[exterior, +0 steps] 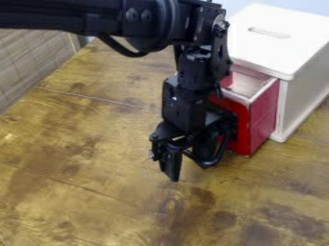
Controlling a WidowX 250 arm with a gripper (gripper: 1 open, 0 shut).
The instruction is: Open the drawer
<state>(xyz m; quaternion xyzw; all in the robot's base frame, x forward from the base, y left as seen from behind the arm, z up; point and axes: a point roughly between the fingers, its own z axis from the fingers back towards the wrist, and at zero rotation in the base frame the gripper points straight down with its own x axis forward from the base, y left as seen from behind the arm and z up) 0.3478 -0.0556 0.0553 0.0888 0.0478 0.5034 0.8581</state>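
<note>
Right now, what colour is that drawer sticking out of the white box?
Red, with a pale pink inside: the drawer shows best in the only camera view.
</note>
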